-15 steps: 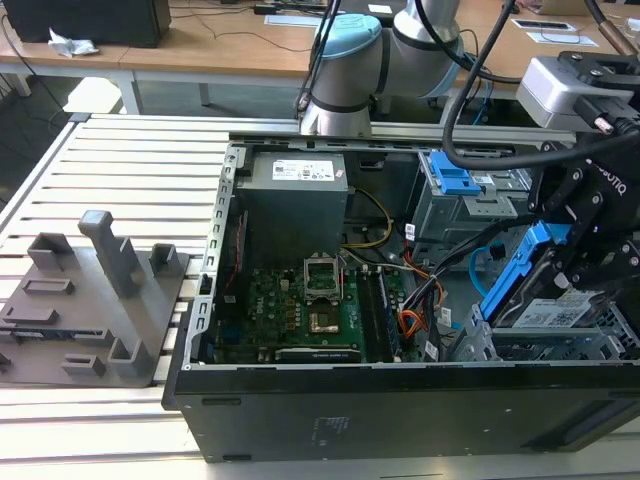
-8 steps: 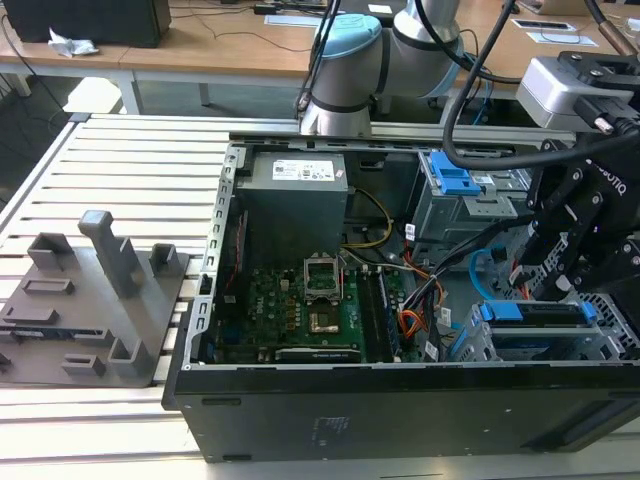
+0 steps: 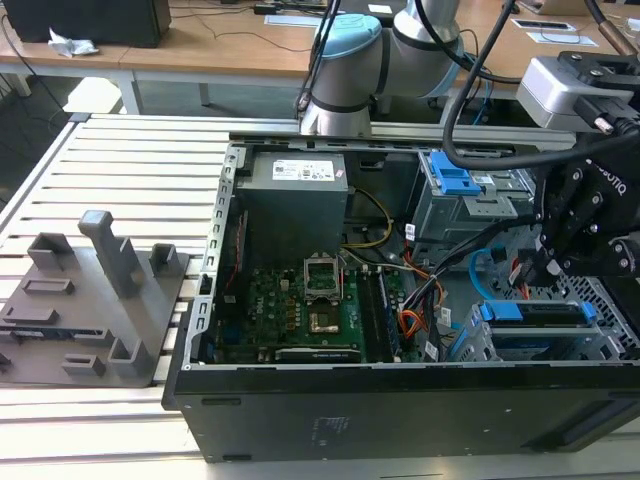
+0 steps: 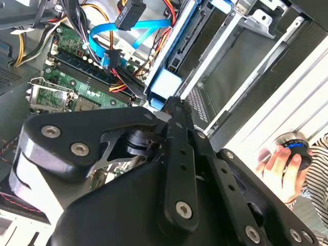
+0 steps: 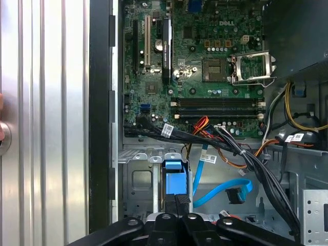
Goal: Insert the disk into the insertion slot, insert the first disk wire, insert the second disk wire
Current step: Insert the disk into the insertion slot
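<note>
Three steps make up this job, and by my reading you are at the tail of the first. Start from the exterior view's left. Past the motherboard, the second wire loops up light blue. In the first wrist view its black plug lies loose, joined to nothing, so that step is not yet done. Next comes the disk, lying in the slot toward the exterior view's right.

Your gripper hangs just above the disk. In the first wrist view the fingers are drawn together with nothing between them, their tips at the blue end of the carrier. I judge the disk seated, or nearly so. Any further push calls for a straight line along the carrier, and the cables crowd close, so mind them.

On the surface, a grey fixture sits at the left of the slatted metal counter, with the open case to its right. Wooden desks stand behind. In the second wrist view a person's hand holds a round knob past the counter's slats.
</note>
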